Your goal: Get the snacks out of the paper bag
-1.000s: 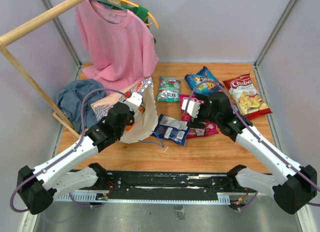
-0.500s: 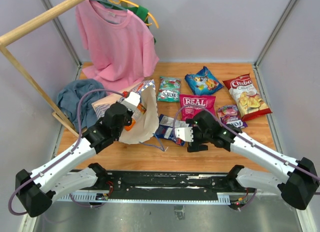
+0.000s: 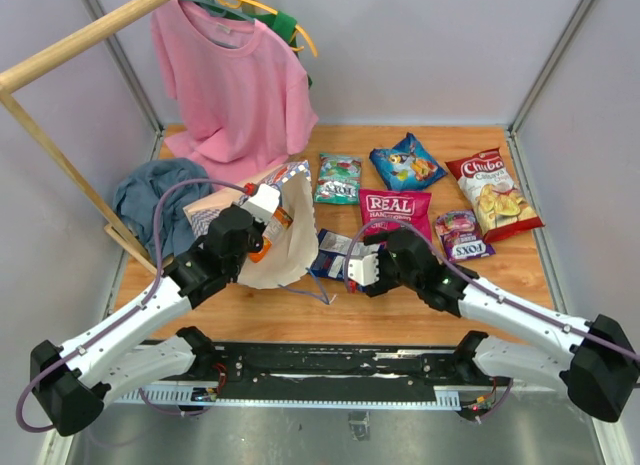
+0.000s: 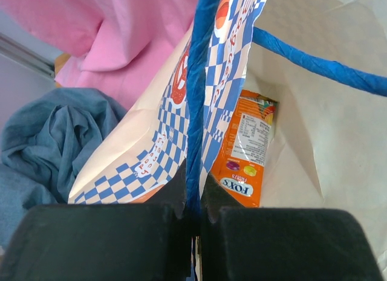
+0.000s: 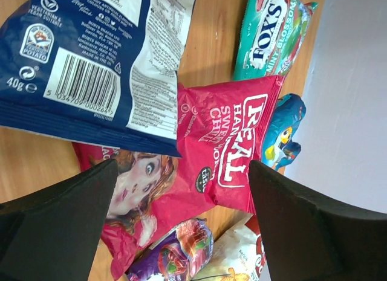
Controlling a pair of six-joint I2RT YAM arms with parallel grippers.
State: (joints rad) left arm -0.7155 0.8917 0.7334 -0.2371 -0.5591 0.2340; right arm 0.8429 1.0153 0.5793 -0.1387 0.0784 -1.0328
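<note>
The paper bag (image 3: 290, 247) lies at left centre, its mouth held up. My left gripper (image 3: 266, 213) is shut on the bag's blue cord handle (image 4: 195, 130) at the checkered wall (image 4: 151, 154). An orange FOX'S packet (image 4: 245, 154) lies inside the bag. My right gripper (image 3: 368, 268) is open and empty above a dark blue packet (image 3: 335, 253) (image 5: 91, 57). On the table lie the REAL bag (image 3: 395, 210), a teal packet (image 3: 339, 178), a blue bag (image 3: 406, 162), the Chiba chips (image 3: 492, 190) and a purple packet (image 3: 460, 235).
A pink T-shirt (image 3: 235, 80) hangs from a wooden rack (image 3: 60, 65) at the back left. A blue-grey cloth (image 3: 150, 195) lies left of the bag. Grey walls close in the table on three sides.
My right gripper has moved from over the REAL bag toward the near left, to the dark blue packet. The purple packet now shows beside the REAL bag. The left gripper has barely moved.
</note>
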